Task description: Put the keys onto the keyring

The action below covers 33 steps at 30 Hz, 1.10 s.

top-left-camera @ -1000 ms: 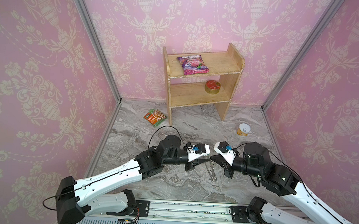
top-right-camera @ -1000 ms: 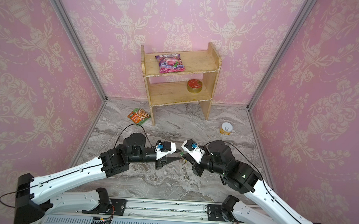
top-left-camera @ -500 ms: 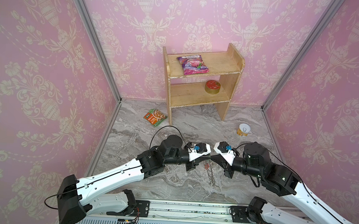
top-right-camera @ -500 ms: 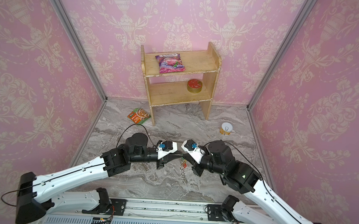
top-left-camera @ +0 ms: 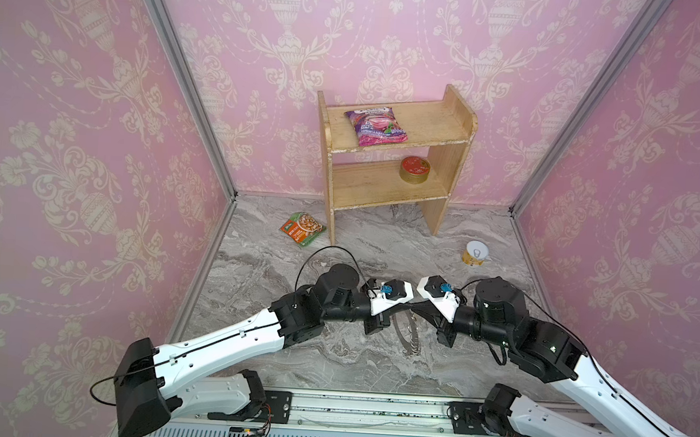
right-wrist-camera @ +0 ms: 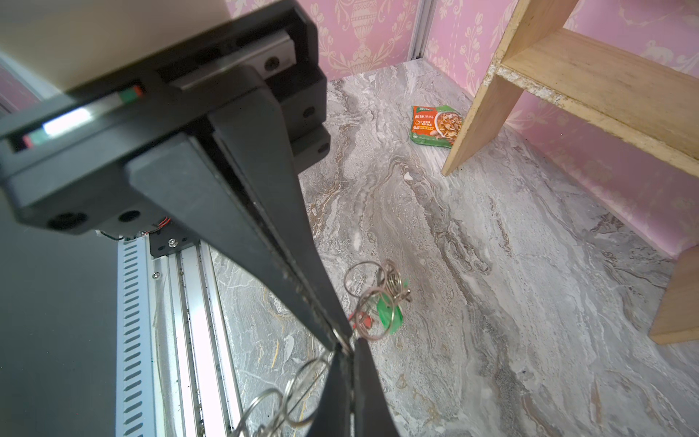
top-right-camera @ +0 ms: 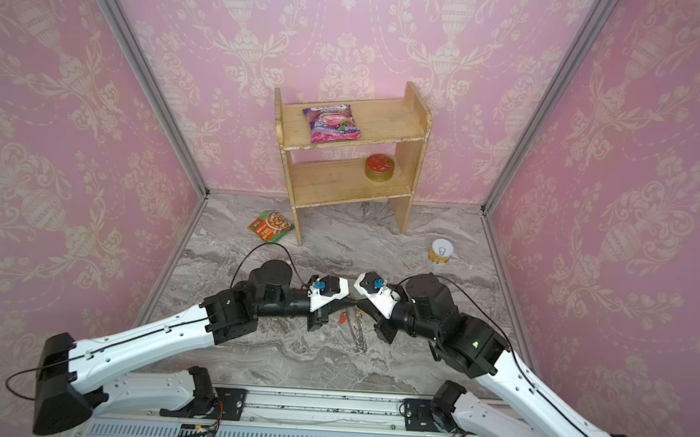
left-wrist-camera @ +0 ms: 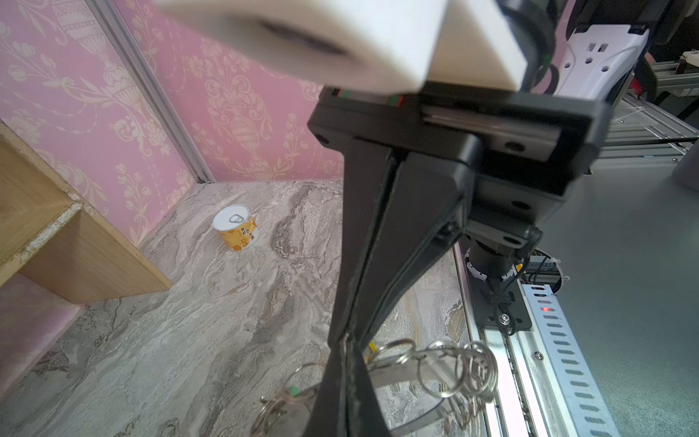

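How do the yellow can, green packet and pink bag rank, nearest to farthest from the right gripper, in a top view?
From the right gripper:
1. Yellow can, floor, right side.
2. Green packet, floor, left of the shelf.
3. Pink bag, top shelf.

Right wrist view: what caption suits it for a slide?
Shut right gripper clamps the large grey metal keyring, green- and red-tagged keys dangling above grey marbled tabletop.

At lower centre of the frame, the left gripper (top-left-camera: 407,307) and right gripper (top-left-camera: 417,309) are seen tip to tip; the keyring (top-left-camera: 405,343) is hung edge-on just beneath.
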Each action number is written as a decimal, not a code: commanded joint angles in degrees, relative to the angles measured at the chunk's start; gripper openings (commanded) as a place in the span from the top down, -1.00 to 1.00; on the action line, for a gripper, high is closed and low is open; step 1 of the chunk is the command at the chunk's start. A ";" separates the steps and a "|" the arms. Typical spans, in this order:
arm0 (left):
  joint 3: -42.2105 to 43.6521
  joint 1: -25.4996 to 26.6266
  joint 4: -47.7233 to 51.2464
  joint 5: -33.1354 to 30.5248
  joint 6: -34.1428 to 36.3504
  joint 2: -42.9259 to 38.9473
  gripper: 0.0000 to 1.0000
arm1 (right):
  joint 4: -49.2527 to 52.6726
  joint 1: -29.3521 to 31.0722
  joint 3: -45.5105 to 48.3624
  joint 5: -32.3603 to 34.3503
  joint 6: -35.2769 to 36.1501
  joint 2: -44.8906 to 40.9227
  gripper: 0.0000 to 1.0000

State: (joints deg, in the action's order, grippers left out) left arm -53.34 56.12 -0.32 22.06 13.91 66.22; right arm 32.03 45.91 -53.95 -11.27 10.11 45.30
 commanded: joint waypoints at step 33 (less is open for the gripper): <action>2.67 0.13 -8.16 -1.80 -0.59 -4.73 1.00 | 0.13 0.66 -2.40 -0.07 0.03 -2.11 0.73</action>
State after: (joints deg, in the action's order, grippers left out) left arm -51.18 56.12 -4.91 20.99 13.93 63.31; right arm 32.25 46.28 -54.59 -10.90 10.35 43.68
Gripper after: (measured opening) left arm 0.043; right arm 0.144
